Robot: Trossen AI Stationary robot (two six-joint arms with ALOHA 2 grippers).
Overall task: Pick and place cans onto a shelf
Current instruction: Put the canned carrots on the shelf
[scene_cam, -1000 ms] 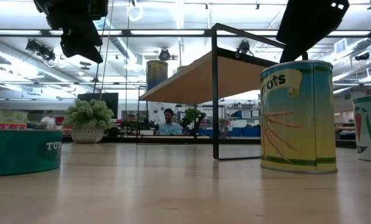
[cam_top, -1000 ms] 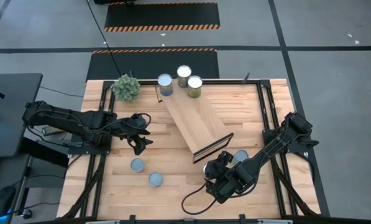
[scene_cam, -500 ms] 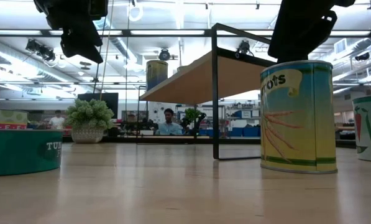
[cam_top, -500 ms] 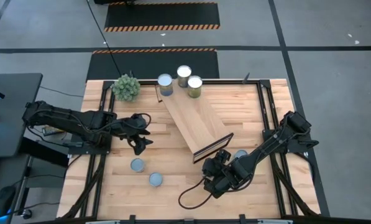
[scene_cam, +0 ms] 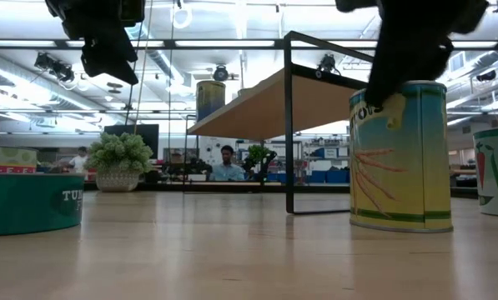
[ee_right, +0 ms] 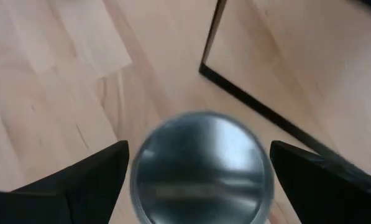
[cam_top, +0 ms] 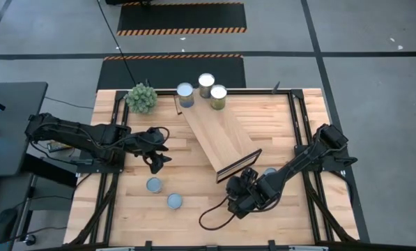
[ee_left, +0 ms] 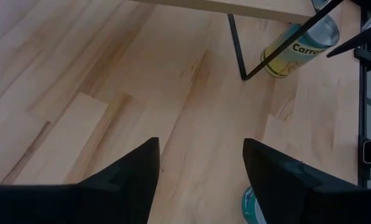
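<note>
A tall yellow carrots can (scene_cam: 399, 154) with a silvery top (ee_right: 201, 165) stands upright on the table beside the dark-framed end (cam_top: 239, 166) of the light-wood shelf (cam_top: 218, 132). My right gripper (cam_top: 237, 192) is open right above this can, one finger on each side of its top, and it hides the can in the high view. My left gripper (cam_top: 155, 160) is open and empty above the table's left part. One flat teal tin and a taller green-and-red can stand on the near left. Three cans (cam_top: 206, 82) stand at the shelf's far end.
A green spiky plant ball (cam_top: 141, 97) sits at the far left. Another can (cam_top: 269, 171) stands just right of my right gripper, and a black cable (cam_top: 211, 222) loops in the air near it. Dark frame rails (cam_top: 299, 132) run along both table sides.
My right gripper has gone down over the top of the carrots can; its fingers now stand beside the can's upper rim. The can has stayed where it was.
</note>
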